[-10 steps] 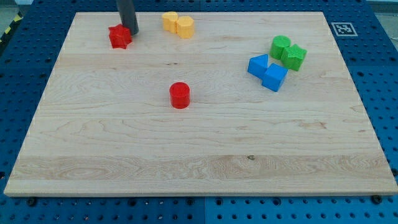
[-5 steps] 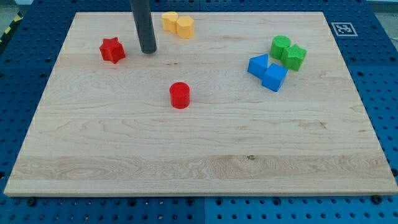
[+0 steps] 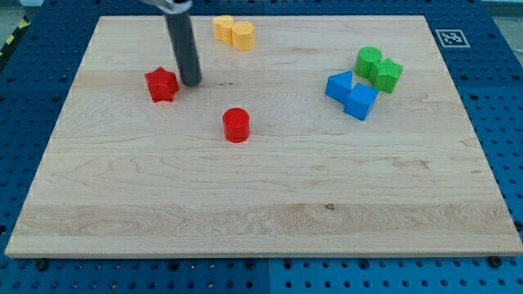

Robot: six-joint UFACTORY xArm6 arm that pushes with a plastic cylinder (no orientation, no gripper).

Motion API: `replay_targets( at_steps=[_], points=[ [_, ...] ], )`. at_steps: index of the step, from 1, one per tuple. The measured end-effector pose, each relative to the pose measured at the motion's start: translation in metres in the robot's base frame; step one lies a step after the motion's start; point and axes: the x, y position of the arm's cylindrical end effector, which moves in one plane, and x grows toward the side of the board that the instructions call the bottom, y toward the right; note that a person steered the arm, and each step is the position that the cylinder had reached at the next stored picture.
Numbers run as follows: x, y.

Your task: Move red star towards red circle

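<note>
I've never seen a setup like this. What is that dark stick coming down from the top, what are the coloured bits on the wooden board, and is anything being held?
The dark stick is the end of a robot arm; it has no hand and holds nothing, it only pushes. Its lower end, my tip, rests on the wooden board, just to the view's right of the red star. The one camera looks down on the board from the front. The red circle lies toward the view's lower right of the star. Two yellow blocks sit near the view's top; two green blocks and two blue blocks cluster at the view's right.
</note>
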Motion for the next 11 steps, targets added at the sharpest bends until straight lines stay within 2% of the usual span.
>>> replay_targets(
  at_steps=[1,2,3,4,5,7,8,9,10,11],
  points=[
    [-0.004,-0.005],
    [-0.034,-0.044],
    [-0.05,-0.106],
    [-0.038,-0.145],
    [-0.014,-0.116],
    [0.052,-0.012],
    [0.061,0.001],
    [0.059,-0.048],
    [0.029,-0.055],
    [0.005,-0.017]
  ],
)
